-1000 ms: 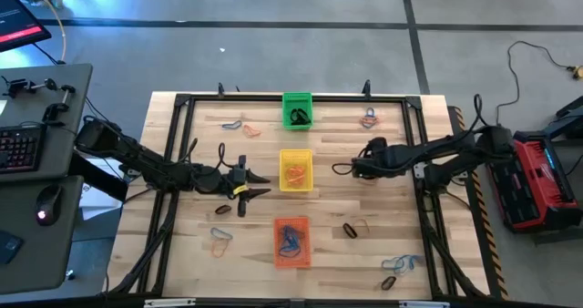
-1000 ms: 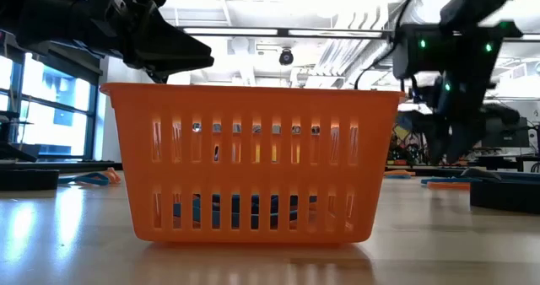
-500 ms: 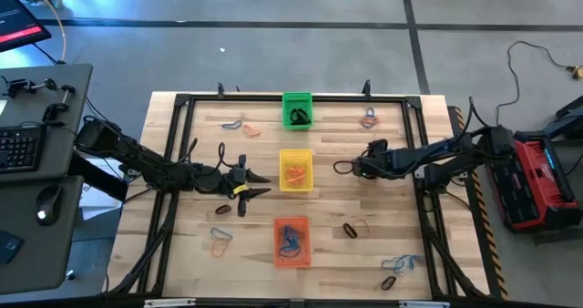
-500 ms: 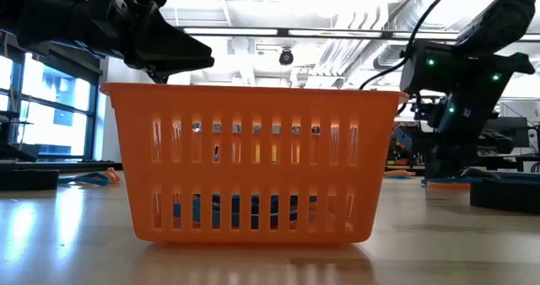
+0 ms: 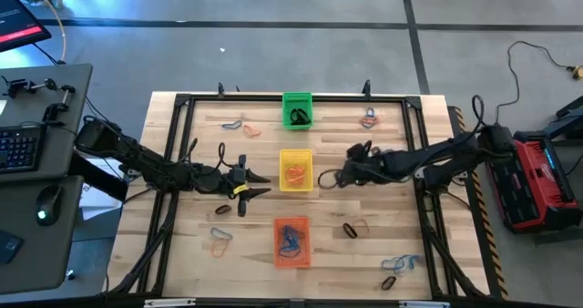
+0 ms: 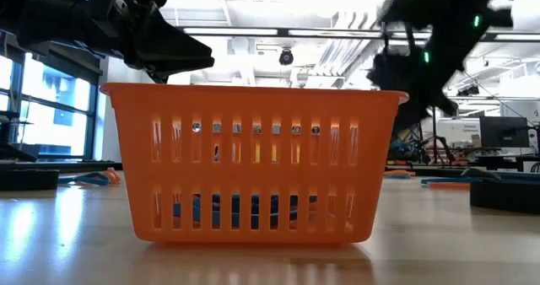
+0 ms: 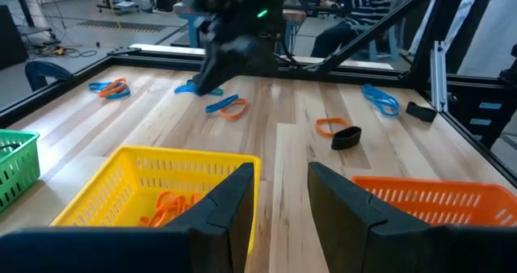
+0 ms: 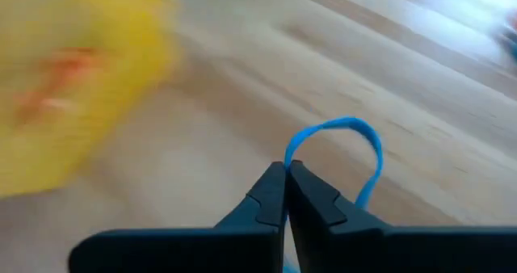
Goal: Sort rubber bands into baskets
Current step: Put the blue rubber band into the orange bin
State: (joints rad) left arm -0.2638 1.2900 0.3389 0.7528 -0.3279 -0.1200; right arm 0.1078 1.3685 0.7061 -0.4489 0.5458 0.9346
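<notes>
The right claw [image 8: 287,180] has its dark fingers pressed together on a thin blue rubber band [image 8: 339,148], the loop sticking out past the tips; in the overhead view that claw [image 5: 330,179] sits just beside the yellow plastic basket [image 5: 295,170], on the side facing the desk's right edge, above the middle of the wooden desk [image 5: 383,208]. So my read is we're at the carry step, pick done, drop not yet done.

Next move, I'd guess: swing toward the near edge to the orange plastic basket [image 5: 291,242], since that one already holds blue bands; get the tips over its rim before letting go, because a band this light could snag on the wall or flop outside.

Baskets, all in a row down the middle of the desk: the green plastic basket [image 5: 297,109] at the far edge has something dark in it, looks like black bands; the yellow one holds orange loops, clear in the left wrist view; the orange one has a blue tangle at the bottom.

The left claw [image 5: 252,184] waits on the yellow basket's other side, fingers spread a bit, nothing in them.

Plenty of loose bands left; a mixed cluster near the right near corner [image 5: 399,267], a few toward the left near corner [image 5: 219,241], more by both far corners.
</notes>
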